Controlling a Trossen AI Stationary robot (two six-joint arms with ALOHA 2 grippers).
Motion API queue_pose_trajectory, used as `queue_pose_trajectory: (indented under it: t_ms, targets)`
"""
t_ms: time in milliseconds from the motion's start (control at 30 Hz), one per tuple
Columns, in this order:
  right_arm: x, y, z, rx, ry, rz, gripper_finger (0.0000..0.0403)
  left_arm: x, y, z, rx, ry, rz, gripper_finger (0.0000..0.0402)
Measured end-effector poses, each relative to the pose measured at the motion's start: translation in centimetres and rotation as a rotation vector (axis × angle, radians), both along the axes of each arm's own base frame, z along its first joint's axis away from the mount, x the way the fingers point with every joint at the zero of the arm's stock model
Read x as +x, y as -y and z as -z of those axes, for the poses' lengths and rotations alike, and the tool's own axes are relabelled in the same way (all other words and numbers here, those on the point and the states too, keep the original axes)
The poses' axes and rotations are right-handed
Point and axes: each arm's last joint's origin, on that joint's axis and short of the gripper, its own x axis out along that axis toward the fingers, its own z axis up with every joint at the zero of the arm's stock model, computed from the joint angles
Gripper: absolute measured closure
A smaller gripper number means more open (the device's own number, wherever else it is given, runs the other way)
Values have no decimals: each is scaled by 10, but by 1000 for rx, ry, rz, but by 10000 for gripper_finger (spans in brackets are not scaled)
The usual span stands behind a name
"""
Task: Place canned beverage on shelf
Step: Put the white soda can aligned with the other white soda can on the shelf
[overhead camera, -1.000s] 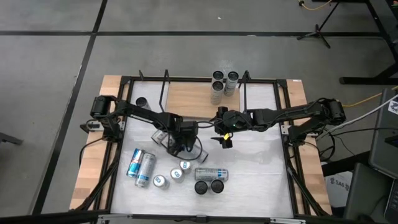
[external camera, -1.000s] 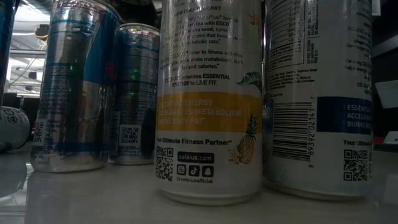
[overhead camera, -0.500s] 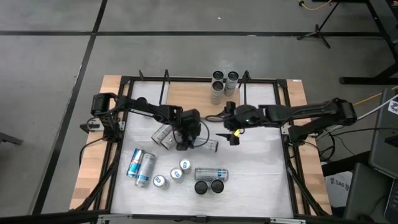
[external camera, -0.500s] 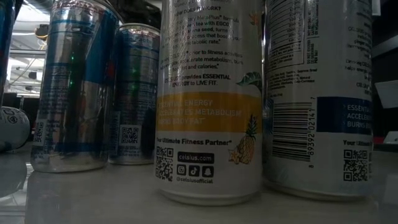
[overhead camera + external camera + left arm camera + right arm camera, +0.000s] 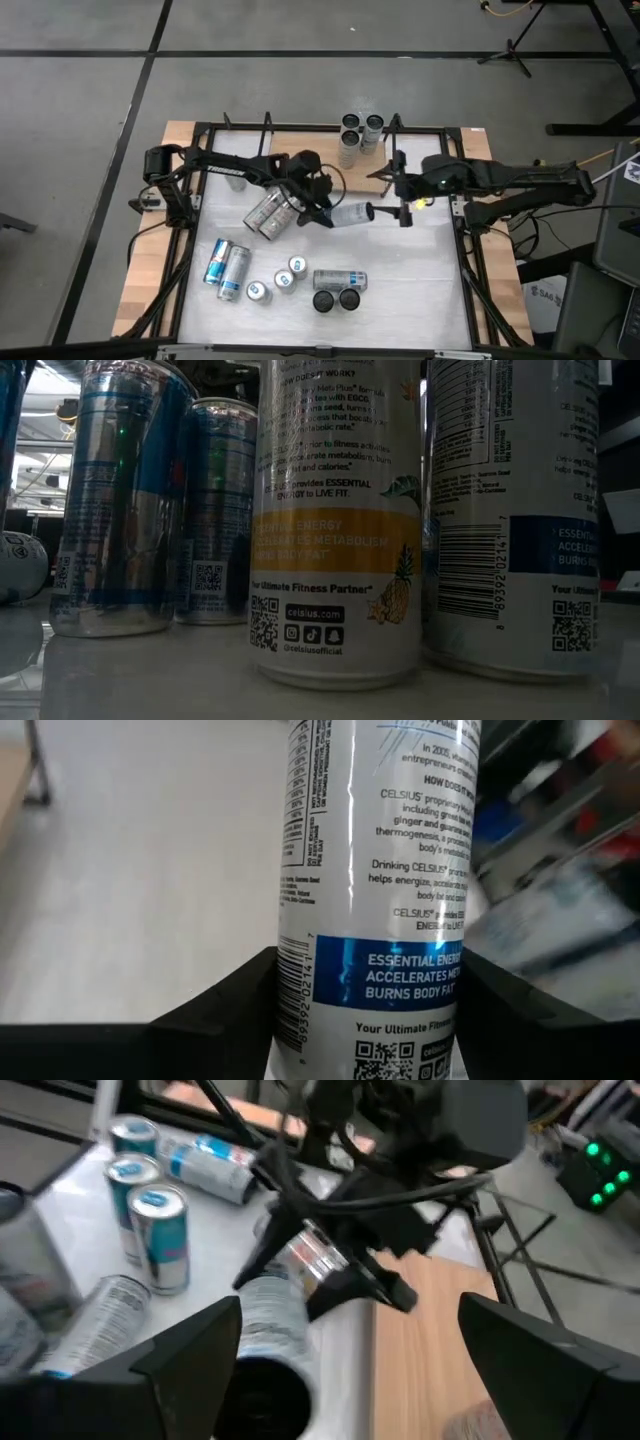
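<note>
The shelf [image 5: 300, 158], a light wooden board in a black rod frame, stands at the table's far middle, with several cans [image 5: 358, 132] upright at its right end. My left gripper [image 5: 326, 206] is shut on a white can with a blue band [image 5: 352, 213], in front of the shelf. In the left wrist view the can [image 5: 380, 860] fills the gap between the fingers. My right gripper [image 5: 402, 210] is open just right of the can's free end and touches nothing. In its wrist view it [image 5: 365, 1370] faces the held can [image 5: 272, 1315]. My left gripper pinches the can between its two fingers [image 5: 225, 1015] at the blue band [image 5: 400, 975], near one end. The fingers come from the table's left, slanting a little down. The can is lifted clear of the table, roughly level, its free end [image 5: 370, 212] toward the right gripper.
Two silver cans [image 5: 270, 214] lie just left of my left gripper. More cans lie and stand near the front: blue-silver ones [image 5: 226, 265], small upright ones [image 5: 285, 278], one lying [image 5: 340, 279]. In the low view, upright cans [image 5: 335, 520] block everything behind them.
My left gripper has risen off the table with the can and gone toward the far right, rolling as it went; the can now points right, clear of the table. My right gripper has drawn back toward the table's right edge and up, staying open.
</note>
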Motion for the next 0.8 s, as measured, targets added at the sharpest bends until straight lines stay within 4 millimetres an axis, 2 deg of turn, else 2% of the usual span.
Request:
queue_pose_trajectory:
  t_ms: [367,567,800]
  targets:
    - [-15,-4,-12,21,74,-142,40,7,-1,-20,-191,152,93,181]
    - [-16,-7,-13,66,74,-251,40,8,0,-22,-202,159,100,181]
    - [-13,-7,-11,77,64,-256,40,9,2,-25,-207,189,112,181]
